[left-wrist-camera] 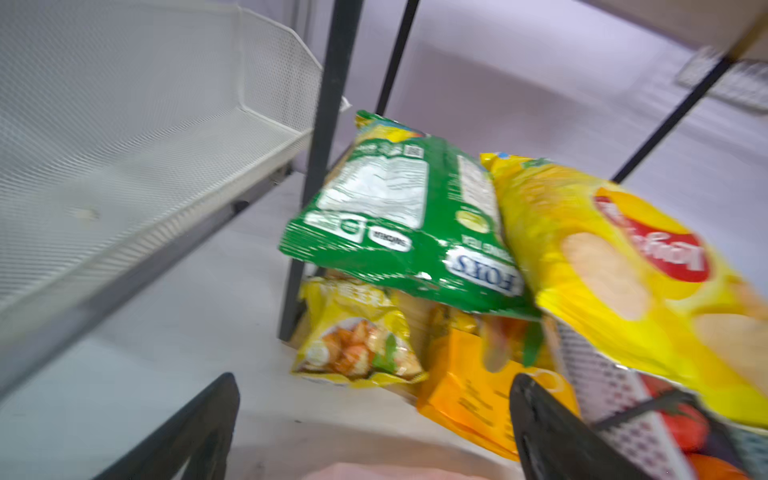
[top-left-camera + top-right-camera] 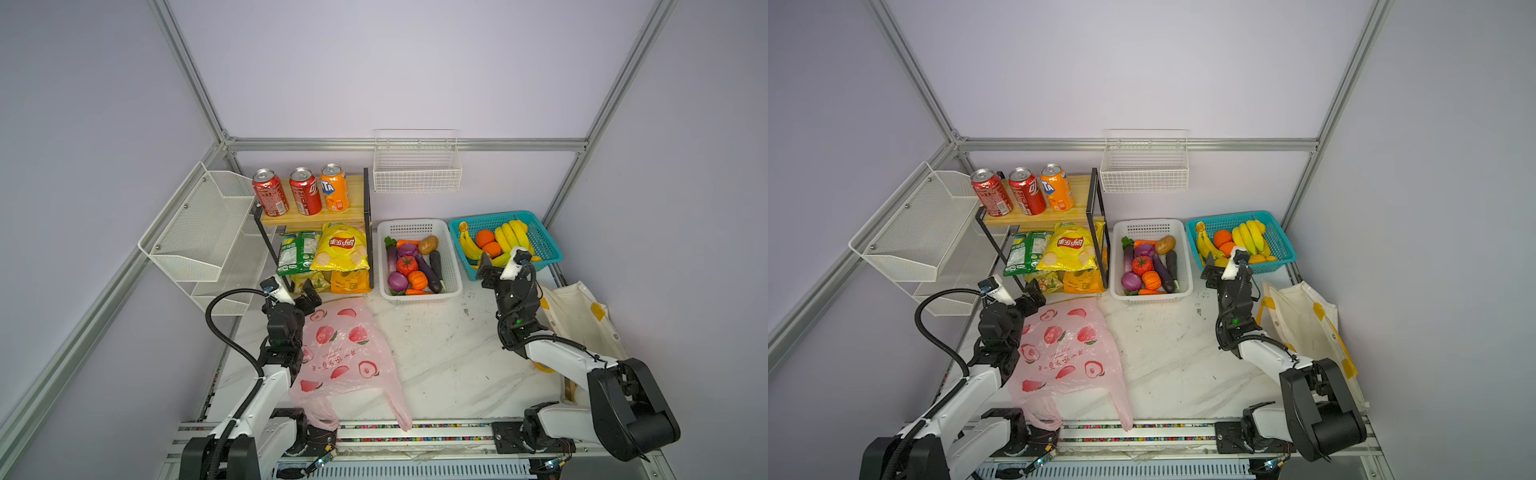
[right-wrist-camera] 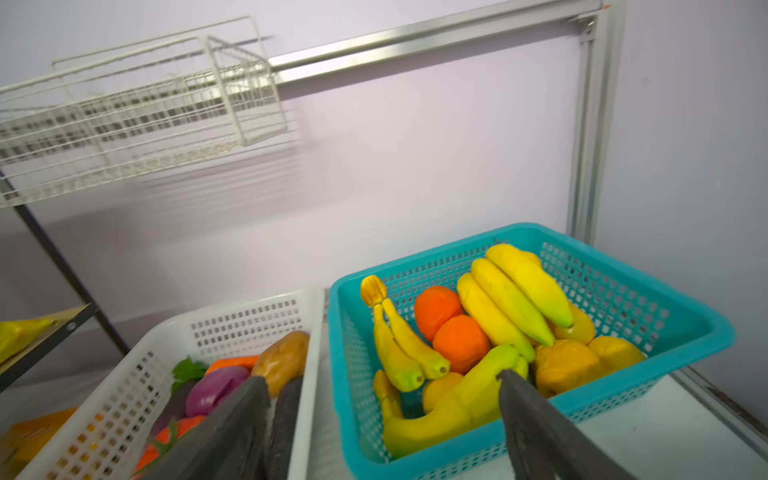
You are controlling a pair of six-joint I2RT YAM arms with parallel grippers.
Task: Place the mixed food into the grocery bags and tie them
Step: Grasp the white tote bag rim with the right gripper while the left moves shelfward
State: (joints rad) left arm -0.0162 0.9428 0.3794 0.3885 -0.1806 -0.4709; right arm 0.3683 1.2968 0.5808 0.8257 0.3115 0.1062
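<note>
Pickup stage by my read, nothing in either bag: pink bag [image 2: 345, 353] lies flat on desk [image 2: 436, 353] with 2 loop handles at the near edge, and cream tote [image 2: 582, 320] stands open at right, partly under the right arm.

Jaws of left tool [image 2: 309, 296] are spread wide and empty, just in front of the snack pile under wooden shelf [image 2: 356, 191]. Likely target is yellow chip packet [image 2: 340, 249], on top of the pile and overlapping green packet [image 2: 297, 251]. Best grip: pinch its lower crimped edge, then lift up and back so green packet does not drag along.

Jaws of right tool [image 2: 488, 270] are apart too, holding nothing. It hovers at the near corner of teal basket [image 2: 548, 241] beside white basket [image 2: 453, 270], close to bananas [image 2: 513, 237], which may be wanted. It could also swing to white basket, where tomato [image 2: 406, 264], onion [image 2: 397, 281], pumpkin [image 2: 417, 279] and eggplant [image 2: 428, 272] sit packed together, and take 1 from above.

The pink bag mouth looks shut, so 1 tool probably has to lift a handle before any drop.
</note>
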